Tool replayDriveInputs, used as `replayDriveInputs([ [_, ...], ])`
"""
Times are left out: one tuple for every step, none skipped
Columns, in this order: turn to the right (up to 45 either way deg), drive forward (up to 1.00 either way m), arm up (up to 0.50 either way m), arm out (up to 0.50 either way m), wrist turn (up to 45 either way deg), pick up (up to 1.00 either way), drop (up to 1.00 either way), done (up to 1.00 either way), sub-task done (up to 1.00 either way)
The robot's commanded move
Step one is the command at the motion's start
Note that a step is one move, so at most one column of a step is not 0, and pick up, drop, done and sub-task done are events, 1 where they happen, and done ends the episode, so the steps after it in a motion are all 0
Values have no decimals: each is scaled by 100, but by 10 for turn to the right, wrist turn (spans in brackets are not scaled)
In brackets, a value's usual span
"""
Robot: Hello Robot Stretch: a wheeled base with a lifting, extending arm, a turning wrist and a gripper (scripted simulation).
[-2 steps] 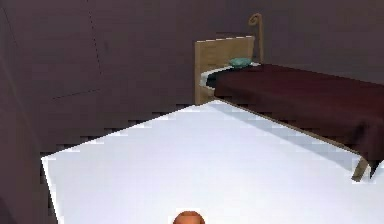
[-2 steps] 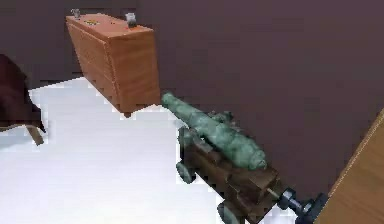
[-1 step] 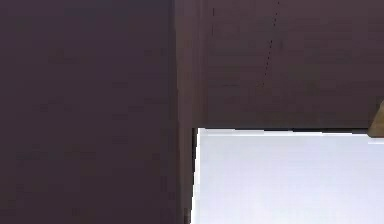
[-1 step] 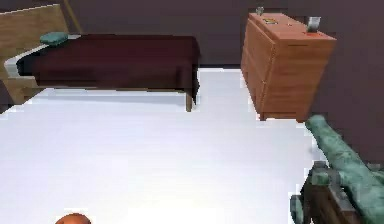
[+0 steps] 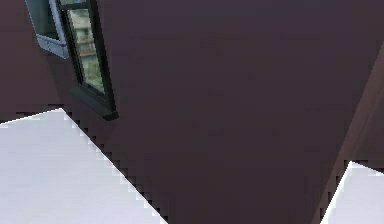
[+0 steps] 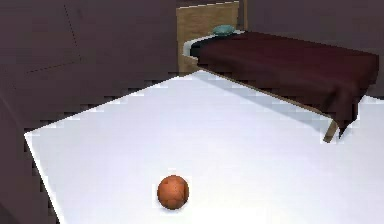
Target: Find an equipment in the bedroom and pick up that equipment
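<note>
— Where's the equipment?
— A round orange-brown ball lies on the pale floor at six o'clock in the arm side view. It is a sphere, so no long axis. The maroon-covered wooden bed stands at one o'clock, well apart.
— And the fingers?
— Cannot tell their state.

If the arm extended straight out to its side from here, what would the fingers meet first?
Likely nothing near: the orange ball on the white floor lies just left of that line, though height and depth are unclear. Farther out, the bed would come first.
</note>
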Motion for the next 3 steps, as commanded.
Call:
replayDriveInputs([
  [0,0,20,0,0,0,0,0,0],
  [0,0,0,50,0,0,0,0,0],
  [0,0,0,0,450,0,0,0,0],
])
